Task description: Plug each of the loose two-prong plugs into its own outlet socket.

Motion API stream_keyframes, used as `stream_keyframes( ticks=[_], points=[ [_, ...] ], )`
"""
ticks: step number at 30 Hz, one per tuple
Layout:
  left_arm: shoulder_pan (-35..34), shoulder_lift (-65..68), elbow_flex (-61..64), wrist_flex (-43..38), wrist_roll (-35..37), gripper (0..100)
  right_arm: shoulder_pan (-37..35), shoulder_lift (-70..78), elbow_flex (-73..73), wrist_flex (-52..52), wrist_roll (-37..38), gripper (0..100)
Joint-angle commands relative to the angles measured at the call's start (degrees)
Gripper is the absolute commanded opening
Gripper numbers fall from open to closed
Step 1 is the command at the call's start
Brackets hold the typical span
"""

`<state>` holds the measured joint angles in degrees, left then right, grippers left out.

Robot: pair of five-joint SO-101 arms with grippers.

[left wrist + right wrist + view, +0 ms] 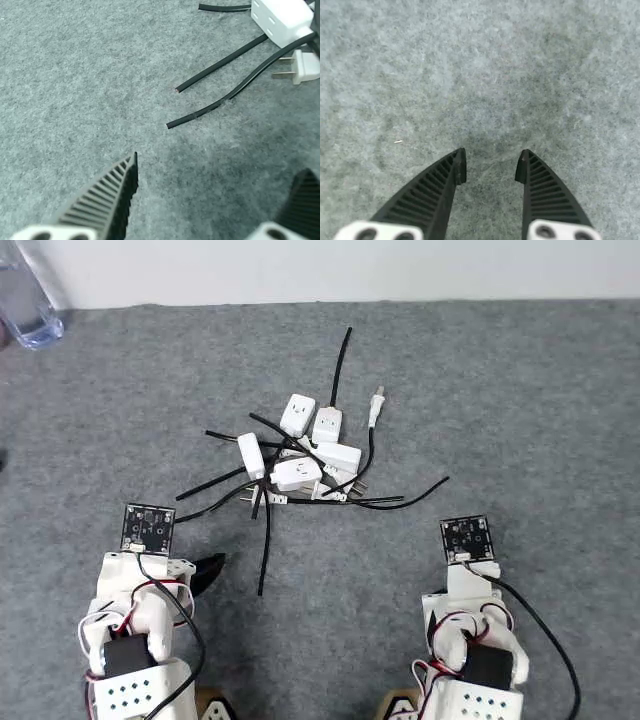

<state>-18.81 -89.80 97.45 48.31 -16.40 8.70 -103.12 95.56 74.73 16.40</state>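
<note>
1. Several white outlet sockets [305, 445] lie in a heap mid-surface, w/ black cords [265, 540] crossing over & under them. The heap is the landmark below.
2. Loose plugs: a far plug [377, 405] sits just off the heap's far-right side, clear of it. Others tuck in at the heap's near edge, e.g. a near plug [274, 498].
3. Handling, my guess: plugs are small, light, hard plastic, prob. slick. Cords look stiff-ish & springy, so they may drag neighbours along. Sockets look light too & would likely slide under a push unless pinned.
4. Grip pt: take a plug by its body, across the flat sides behind the prongs, not by the cord.
5. Left hand [220, 167]: spread wide, empty, on the heap's near-left side. A socket [280, 17] & a pronged plug [305, 67] lie ahead of it, not touching.
6. Right hand [490, 160]: parted a little, empty, over bare grey surface [480, 60], on the heap's near-right side, well apart.
</note>
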Motion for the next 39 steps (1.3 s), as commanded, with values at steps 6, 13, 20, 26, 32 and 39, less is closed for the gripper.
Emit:
stream_keyframes(
  ticks=[6,13,20,26,32,39],
  points=[
    [0.26,-0.62,-0.66,-0.70,-0.35,45,-6.81,-0.57,0.97,0.31,-0.53,17.8],
    [0.09,-0.62,-0.66,-1.41,-0.35,45,-7.08,-0.57,0.97,0.31,-0.62,17.8],
    [0.44,-0.62,-0.66,-1.23,0.18,45,-5.85,-0.66,0.97,-0.31,-0.18,18.0],
    [-1.23,-0.62,-0.66,-3.96,3.25,45,-6.46,-0.66,0.62,-23.60,-0.09,18.0],
    [-3.08,-0.44,-0.66,-4.40,1.58,45,-13.76,-0.48,0.88,-30.20,-1.32,18.0],
    [-2.55,-0.35,-12.09,8.35,3.43,45,-15.60,-0.22,0.88,-23.96,-4.40,18.0]
  ],
)
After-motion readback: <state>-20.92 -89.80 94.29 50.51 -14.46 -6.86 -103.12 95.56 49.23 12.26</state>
